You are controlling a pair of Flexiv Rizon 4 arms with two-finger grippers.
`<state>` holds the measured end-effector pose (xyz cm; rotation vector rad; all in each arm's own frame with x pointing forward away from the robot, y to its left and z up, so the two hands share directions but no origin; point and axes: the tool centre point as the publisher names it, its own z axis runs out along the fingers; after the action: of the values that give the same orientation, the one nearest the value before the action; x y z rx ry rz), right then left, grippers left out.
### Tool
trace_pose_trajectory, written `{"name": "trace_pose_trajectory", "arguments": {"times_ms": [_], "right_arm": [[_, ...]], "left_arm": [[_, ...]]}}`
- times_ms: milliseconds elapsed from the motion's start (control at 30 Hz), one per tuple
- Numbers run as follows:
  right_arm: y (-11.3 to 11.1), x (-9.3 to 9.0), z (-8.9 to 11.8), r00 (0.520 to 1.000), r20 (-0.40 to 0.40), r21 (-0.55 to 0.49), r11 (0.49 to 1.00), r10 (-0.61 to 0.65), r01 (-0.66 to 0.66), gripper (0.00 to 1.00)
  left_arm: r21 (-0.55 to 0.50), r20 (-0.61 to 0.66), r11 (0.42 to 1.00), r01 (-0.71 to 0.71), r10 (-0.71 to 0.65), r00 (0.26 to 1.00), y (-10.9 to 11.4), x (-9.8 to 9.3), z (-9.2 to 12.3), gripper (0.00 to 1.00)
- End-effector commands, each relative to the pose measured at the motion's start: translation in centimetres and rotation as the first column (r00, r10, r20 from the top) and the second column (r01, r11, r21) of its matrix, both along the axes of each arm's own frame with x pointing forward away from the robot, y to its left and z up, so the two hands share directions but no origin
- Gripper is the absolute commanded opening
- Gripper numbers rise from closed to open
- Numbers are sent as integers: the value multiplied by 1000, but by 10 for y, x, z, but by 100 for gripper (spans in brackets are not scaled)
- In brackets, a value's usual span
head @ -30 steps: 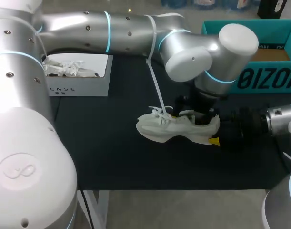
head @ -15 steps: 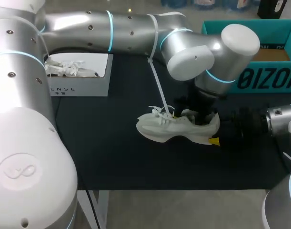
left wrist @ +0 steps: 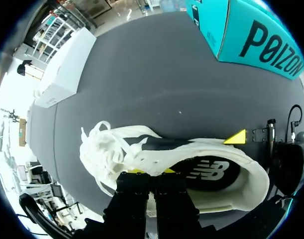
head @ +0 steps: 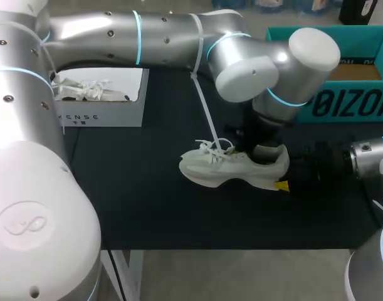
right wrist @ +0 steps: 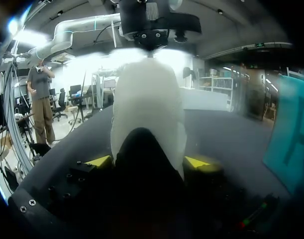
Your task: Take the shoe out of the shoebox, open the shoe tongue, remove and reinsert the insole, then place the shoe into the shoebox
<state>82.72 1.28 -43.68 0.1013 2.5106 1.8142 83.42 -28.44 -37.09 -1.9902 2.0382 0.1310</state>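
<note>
Right in front of us, the white shoe point(head: 232, 168) is standing upright on the black table point(head: 147, 200), out of any box. Its toe points towards the left arm's side, its heel towards the right arm's, and its laces point(head: 211, 147) are loose and looped up over the top.

At the heel we have the right gripper point(right wrist: 149, 162). Its two yellow tips sit one on each flank of the heel, both pressed against it, so it has a firm hold on the shoe. The right arm point(head: 367, 157) comes in low from the table's right edge.

Above the shoe, the left arm point(head: 178, 37) stretches all the way across, past the middle, with its wrist pointing straight down. The left gripper point(left wrist: 152, 172) is at the rim of the shoe's opening. Its fingers are drawn almost together, and just slivers of yellow peek over the white edge. I can't tell whether anything is pinched between them. Inside the opening, the dark insole point(left wrist: 206, 172) is in plain sight.

Further back on the left side stands a white box point(head: 103, 116) with something white and crumpled inside. At the far right edge is the teal shoebox point(head: 354, 103), well apart from the shoe.
</note>
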Motion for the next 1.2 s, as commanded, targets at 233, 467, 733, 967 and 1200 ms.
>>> {"name": "trace_pose_trajectory", "arguments": {"times_ms": [233, 467, 733, 967, 1200], "right_arm": [[2, 0, -5, 1000, -1, -3, 1000, 0, 0, 0], [2, 0, -5, 1000, -1, -3, 1000, 0, 0, 0], [2, 0, -5, 1000, -1, -3, 1000, 0, 0, 0], [2, 0, -5, 1000, -1, -3, 1000, 0, 0, 0], [2, 0, -5, 1000, -1, -3, 1000, 0, 0, 0]], "left_arm": [[-84, 66, 993, -89, 95, 993, 48, 8, 38, 0], [-168, 85, 971, -173, 189, 978, 82, 14, 55, 0], [-332, 23, 919, -214, 235, 972, 90, 13, 52, 64], [-544, -75, 809, -223, 218, 973, 80, 13, 54, 92], [-664, -140, 710, -237, 193, 971, 66, 15, 56, 58]]}}
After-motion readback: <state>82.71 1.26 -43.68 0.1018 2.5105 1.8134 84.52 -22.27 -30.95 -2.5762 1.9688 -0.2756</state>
